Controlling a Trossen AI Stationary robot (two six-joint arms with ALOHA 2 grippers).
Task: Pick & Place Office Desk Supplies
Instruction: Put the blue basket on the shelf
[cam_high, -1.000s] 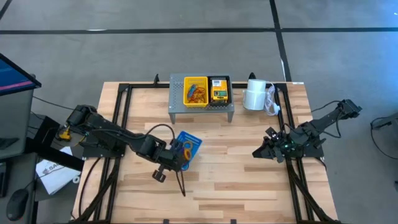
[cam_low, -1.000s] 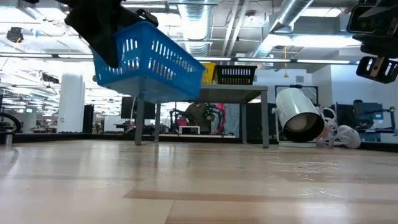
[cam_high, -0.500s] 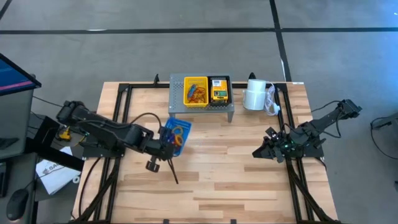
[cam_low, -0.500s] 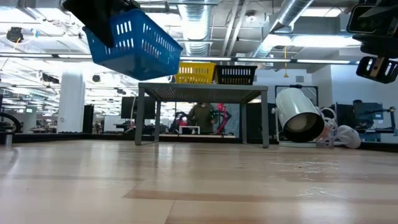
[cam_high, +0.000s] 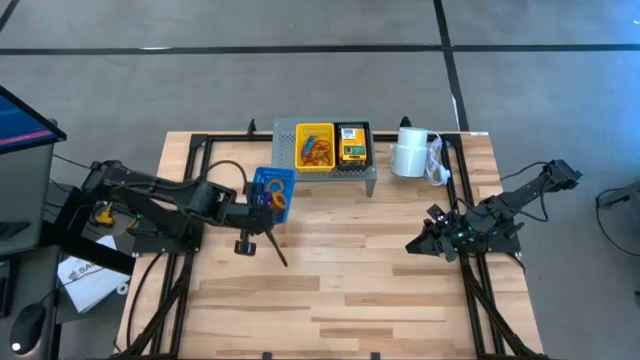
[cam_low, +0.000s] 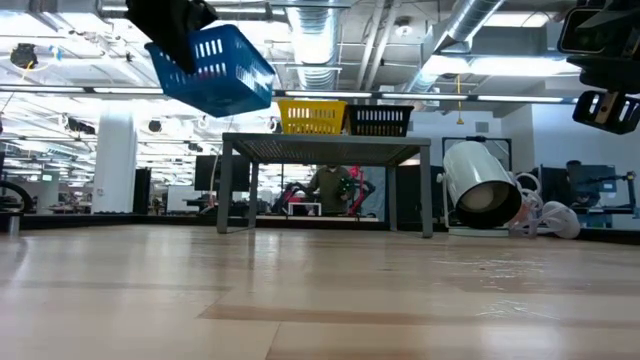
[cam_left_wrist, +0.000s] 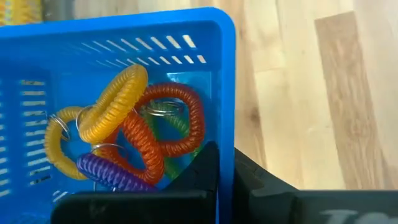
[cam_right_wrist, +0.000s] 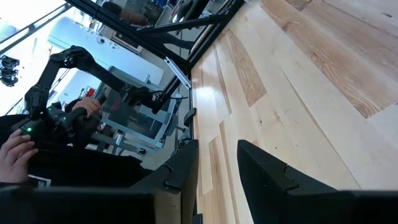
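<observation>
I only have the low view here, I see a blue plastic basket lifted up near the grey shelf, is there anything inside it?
Observer: Yes. The left wrist view shows coiled loops in the blue plastic basket: yellow, orange-red, purple and green.
Operator: What is holding it?
Observer: The left gripper, with its fingers clamped over the basket's rim.
Operator: Is it over the shelf yet?
Observer: No. From above it hangs off the left front corner of the grey perforated metal shelf, beside the yellow basket.
Operator: And the other arm?
Observer: The right gripper waits over the table's right side, fingers apart, holding nothing.
</observation>
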